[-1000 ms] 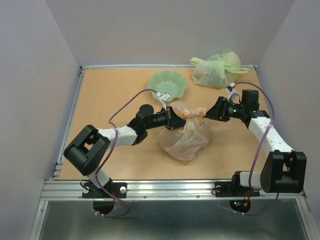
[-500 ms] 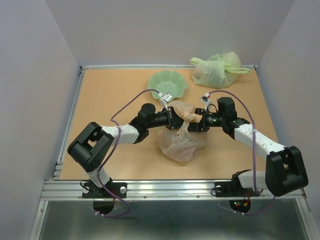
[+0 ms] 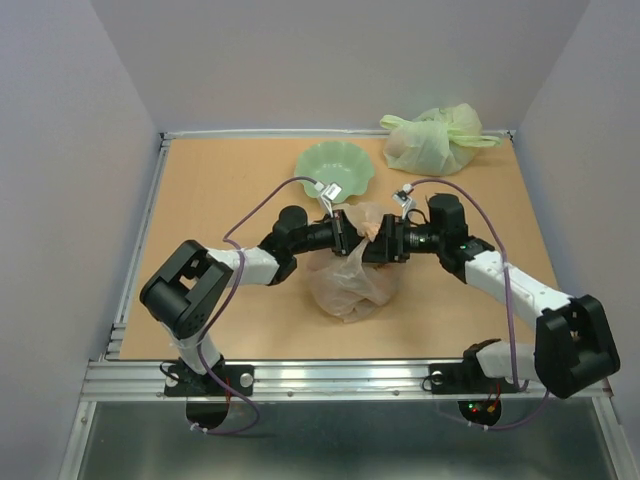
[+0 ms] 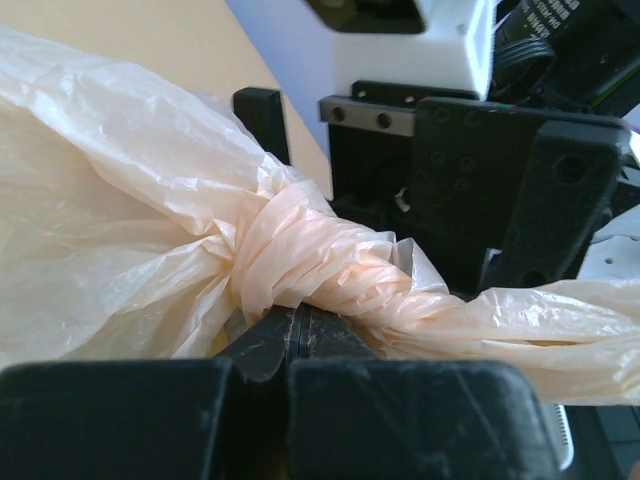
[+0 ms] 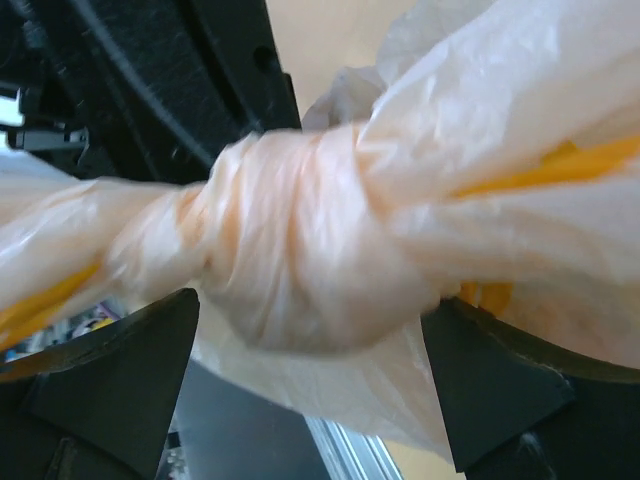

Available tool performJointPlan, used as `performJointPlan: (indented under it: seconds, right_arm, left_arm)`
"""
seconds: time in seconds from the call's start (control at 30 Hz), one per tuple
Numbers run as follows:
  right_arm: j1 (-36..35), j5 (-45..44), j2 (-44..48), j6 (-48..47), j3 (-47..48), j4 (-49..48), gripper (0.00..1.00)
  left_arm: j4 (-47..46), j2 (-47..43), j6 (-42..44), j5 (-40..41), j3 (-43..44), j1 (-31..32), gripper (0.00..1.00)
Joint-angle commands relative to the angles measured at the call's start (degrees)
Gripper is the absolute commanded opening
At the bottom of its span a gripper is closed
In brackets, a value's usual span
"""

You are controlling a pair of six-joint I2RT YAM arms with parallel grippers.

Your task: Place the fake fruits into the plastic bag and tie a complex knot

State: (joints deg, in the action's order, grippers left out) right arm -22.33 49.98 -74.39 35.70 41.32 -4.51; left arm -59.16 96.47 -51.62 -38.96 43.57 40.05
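Note:
The plastic bag [image 3: 350, 288] rests on the table, whitish-beige, its neck twisted into a knot [image 3: 368, 228] held up between the two grippers. My left gripper [image 3: 346, 236] is shut, and the twisted strand [image 4: 330, 270] runs across its fingertips [image 4: 262, 345]. My right gripper [image 3: 386, 240] is open wide, with the knot [image 5: 300, 250] lying between its spread fingers [image 5: 110, 375] and touching neither. Yellow-orange patches [image 5: 560, 160] show through the plastic. The fake fruits are hidden inside the bag.
A pale green scalloped bowl [image 3: 335, 168] stands behind the grippers. A pale green knotted bag [image 3: 432, 140] lies at the back right corner. Metal rails border the table [image 3: 220, 200], with walls on three sides.
My right gripper has let go of the bag's end, opened wide and moved left up to the knot. The bag has slackened and shifted left. The left gripper stays shut.

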Motion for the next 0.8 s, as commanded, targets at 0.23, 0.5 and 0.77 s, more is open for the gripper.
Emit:
performJointPlan:
  seconds: [0.23,0.5,0.77]
  right_arm:
    - [12.9,-1.1,16.3,-18.8,3.9,22.5,0.87]
    - [12.2,6.5,10.1,-16.9,5.0,13.6,0.63]
    - [6.3,3.6,7.2,-11.0,4.3,5.8,0.55]
  left_arm:
    - [-6.4,0.1,-0.9,-2.8,1.8,-0.5,0.0]
    - [-4.5,0.5,-0.3,-2.2,2.7,-0.5,0.0]
    - [-2.6,1.0,0.2,-1.2,3.4,-0.2,0.0]
